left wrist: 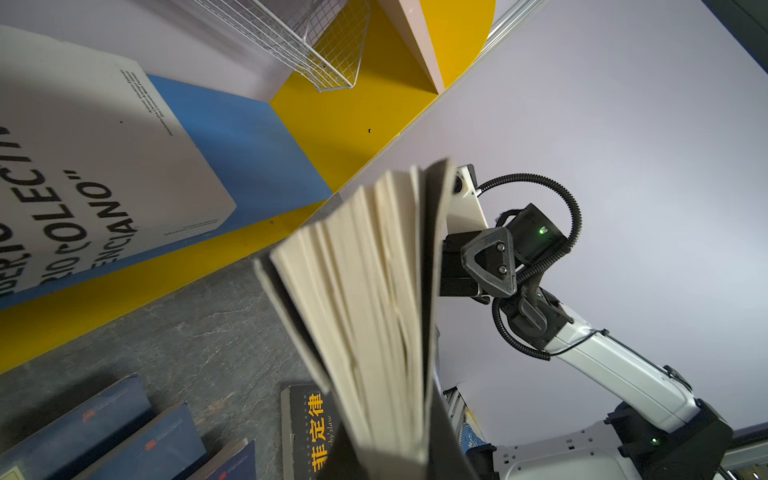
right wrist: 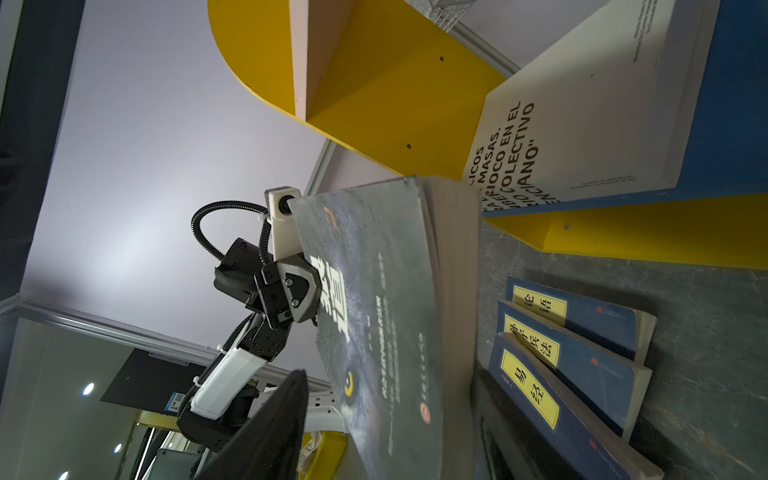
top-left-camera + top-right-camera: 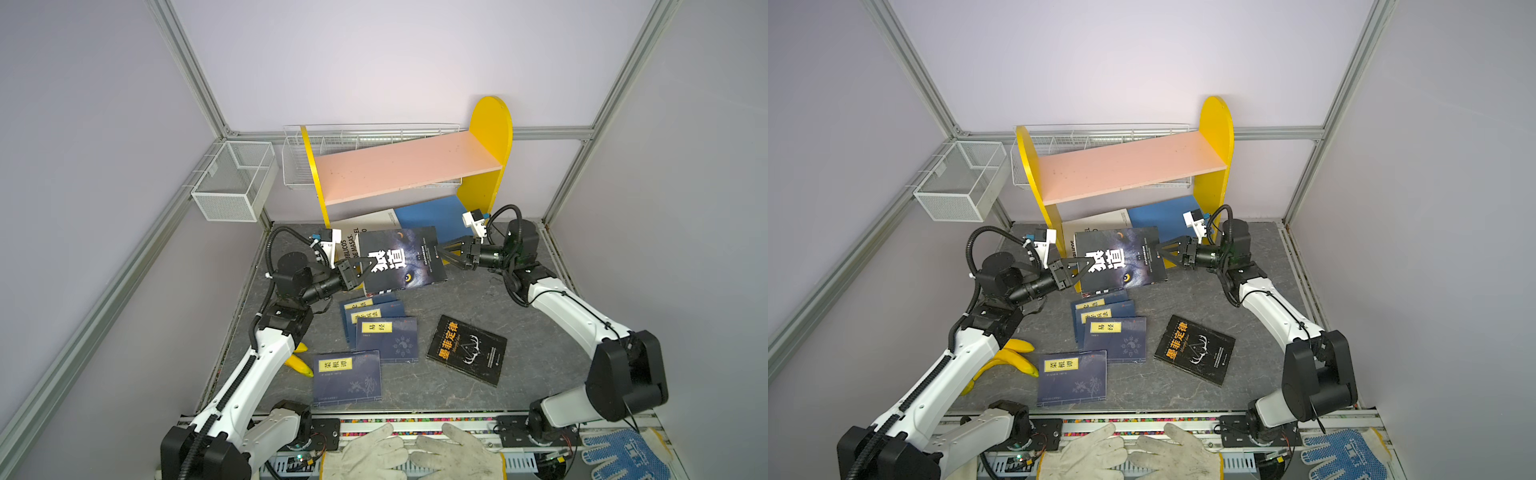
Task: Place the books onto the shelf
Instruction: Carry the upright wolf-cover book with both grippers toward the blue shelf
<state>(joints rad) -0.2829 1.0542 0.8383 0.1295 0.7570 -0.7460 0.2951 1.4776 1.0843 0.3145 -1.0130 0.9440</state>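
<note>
In front of the shelf point(image 3: 490, 137), the left gripper point(image 3: 368, 272) pinches a raised black book point(image 3: 401, 259), the right gripper point(image 3: 446, 253) with fingers spread beside it: likely mid-handover, needing a slide onto the shelf next.

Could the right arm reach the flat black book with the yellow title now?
Probably yes: the right claw is open, and the black book lies uncovered near that arm.

The left hand point(image 3: 368, 266) is clamped, the right hand point(image 3: 448, 255) spread.
</note>
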